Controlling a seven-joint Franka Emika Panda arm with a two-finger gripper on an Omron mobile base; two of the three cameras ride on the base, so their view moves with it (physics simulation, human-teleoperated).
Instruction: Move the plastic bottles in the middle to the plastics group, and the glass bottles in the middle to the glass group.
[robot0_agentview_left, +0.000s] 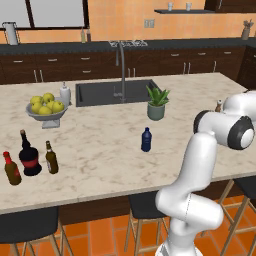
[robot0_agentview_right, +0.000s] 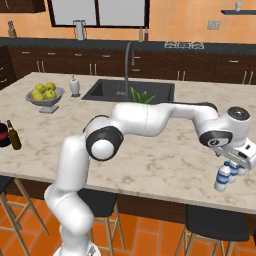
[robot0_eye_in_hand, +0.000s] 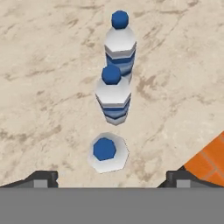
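Observation:
My gripper (robot0_eye_in_hand: 111, 178) hangs open over the counter's right end, its fingertips (robot0_eye_in_hand: 43, 177) wide apart. Straight below it stands a pale plastic bottle with a blue cap (robot0_eye_in_hand: 107, 151), touching neither finger. Two more pale blue-capped bottles (robot0_eye_in_hand: 113, 94) (robot0_eye_in_hand: 120, 46) stand in a row beyond it. From the right base view the gripper (robot0_agentview_right: 234, 166) hovers just above this cluster (robot0_agentview_right: 223, 178). The squat dark blue bottle (robot0_agentview_left: 146, 139) stands alone mid-counter. At the far left, the slim olive-brown bottle (robot0_agentview_left: 51, 157) stands beside the black red-labelled bottle (robot0_agentview_left: 29, 155) and the red-capped brown bottle (robot0_agentview_left: 12, 169).
A potted plant (robot0_agentview_left: 157, 103), the sink (robot0_agentview_left: 115, 92) with its tall tap, a bowl of yellow fruit (robot0_agentview_left: 46, 107) and a soap dispenser (robot0_agentview_left: 65, 94) sit toward the back. The counter's front edge and orange floor (robot0_eye_in_hand: 209, 154) lie close beside the pale bottles. Stools stand below.

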